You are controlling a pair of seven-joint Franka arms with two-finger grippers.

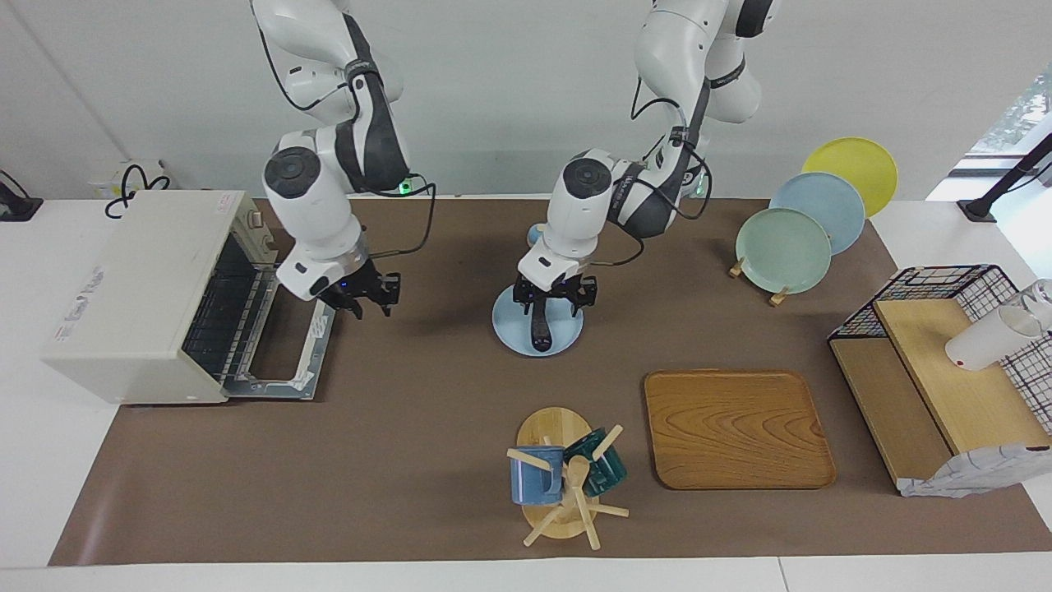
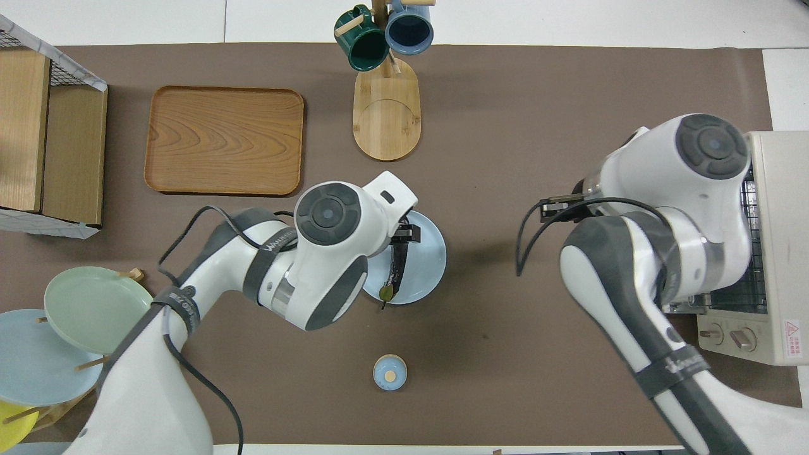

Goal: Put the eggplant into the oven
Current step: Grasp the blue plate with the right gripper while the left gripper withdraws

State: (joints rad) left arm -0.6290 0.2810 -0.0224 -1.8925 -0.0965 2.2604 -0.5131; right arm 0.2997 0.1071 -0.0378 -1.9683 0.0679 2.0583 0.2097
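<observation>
The dark purple eggplant [image 1: 538, 329] lies flat on a light blue plate [image 1: 509, 325] at the middle of the mat; the overhead view shows the eggplant [image 2: 397, 265] with its green stem end pointing toward the robots. My left gripper [image 1: 553, 298] hangs just over the end of it farther from the robots, open, fingers spread to either side. The off-white oven [image 1: 131, 288] stands at the right arm's end with its door [image 1: 288, 366] folded down and the wire rack showing. My right gripper [image 1: 370, 296] hovers beside the door over the mat, open and holding nothing.
A mug tree [image 1: 563, 485] with a blue and a green mug and a wooden tray [image 1: 735, 427] lie farther from the robots. A plate rack [image 1: 789, 247] and a wire basket shelf [image 1: 945, 362] stand at the left arm's end. A small blue lid [image 2: 389, 371] sits near the robots.
</observation>
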